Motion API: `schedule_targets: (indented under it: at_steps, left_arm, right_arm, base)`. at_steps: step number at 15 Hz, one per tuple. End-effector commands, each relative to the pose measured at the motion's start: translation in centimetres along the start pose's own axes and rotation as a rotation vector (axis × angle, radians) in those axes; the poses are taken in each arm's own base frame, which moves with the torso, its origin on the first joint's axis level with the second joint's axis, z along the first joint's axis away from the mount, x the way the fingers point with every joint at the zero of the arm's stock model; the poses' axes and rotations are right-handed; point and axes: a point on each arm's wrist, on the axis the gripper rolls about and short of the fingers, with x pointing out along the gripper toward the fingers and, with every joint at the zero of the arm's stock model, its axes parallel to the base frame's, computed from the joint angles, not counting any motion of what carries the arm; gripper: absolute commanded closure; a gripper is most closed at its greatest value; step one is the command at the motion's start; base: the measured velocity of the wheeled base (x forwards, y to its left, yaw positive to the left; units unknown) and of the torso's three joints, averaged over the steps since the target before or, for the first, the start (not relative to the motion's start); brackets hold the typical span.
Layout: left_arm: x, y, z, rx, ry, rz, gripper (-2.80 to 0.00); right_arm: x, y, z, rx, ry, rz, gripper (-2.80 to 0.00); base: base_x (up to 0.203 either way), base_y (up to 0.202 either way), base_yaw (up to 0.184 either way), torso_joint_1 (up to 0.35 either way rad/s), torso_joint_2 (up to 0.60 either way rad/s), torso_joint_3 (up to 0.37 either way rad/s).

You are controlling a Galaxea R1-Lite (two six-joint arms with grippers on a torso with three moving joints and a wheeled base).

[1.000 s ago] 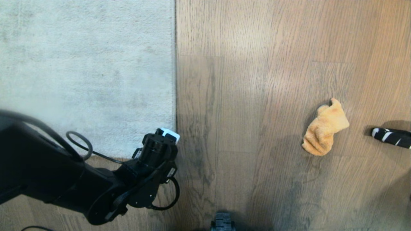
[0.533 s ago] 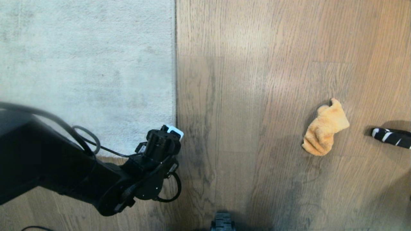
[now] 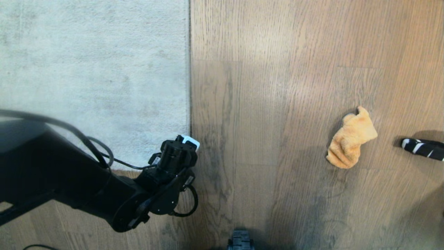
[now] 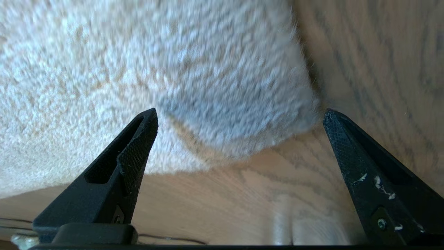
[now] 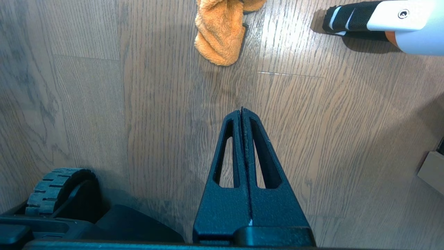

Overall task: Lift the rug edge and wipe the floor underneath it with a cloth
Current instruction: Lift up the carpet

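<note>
**No readable writing**

No word, label, brand, number or sign can be read in any view. The rug point(image 3: 93, 69), the floor point(image 3: 277, 86) and the cloth point(image 3: 350, 139) bear no print. The black object with white stripes point(image 3: 421, 148) at the right shows only stripes, not letters. The small white tag point(image 3: 191, 141) on the left arm is blank as far as can be told.

Bare floor point(image 3: 263, 104) runs open between the rug edge point(image 3: 189, 86) and the cloth point(image 3: 351, 139). Just beyond the cloth, away from the rug edge, a black-and-white striped object point(image 3: 421, 148) lies in the way.
</note>
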Motion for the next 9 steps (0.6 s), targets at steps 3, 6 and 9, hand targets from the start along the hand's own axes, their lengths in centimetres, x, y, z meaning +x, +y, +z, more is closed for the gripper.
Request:
schedule_targets:
  at_steps: [3, 6, 9]
  left_arm:
    - [0.51, -0.57, 0.07, 0.045, -0.013, 0.052, -2.8]
    - [0.53, -0.69, -0.07, 0.063, -0.012, 0.052, -2.8]
    - [0.51, -0.69, -0.15, 0.066, -0.01, 0.051, -2.8]
  right_arm:
    - [0.01, 0.0, 0.01, -0.001, 0.0, 0.001, 0.0]
    - [0.01, 0.0, 0.01, -0.001, 0.0, 0.001, 0.0]
    - [0.01, 0.0, 0.01, -0.001, 0.0, 0.001, 0.0]
  base:
    - [0.0, 0.0, 0.0, 0.0, 0.0, 0.0]
    - [0.0, 0.0, 0.0, 0.0, 0.0, 0.0]
    - [0.0, 0.0, 0.0, 0.0, 0.0, 0.0]
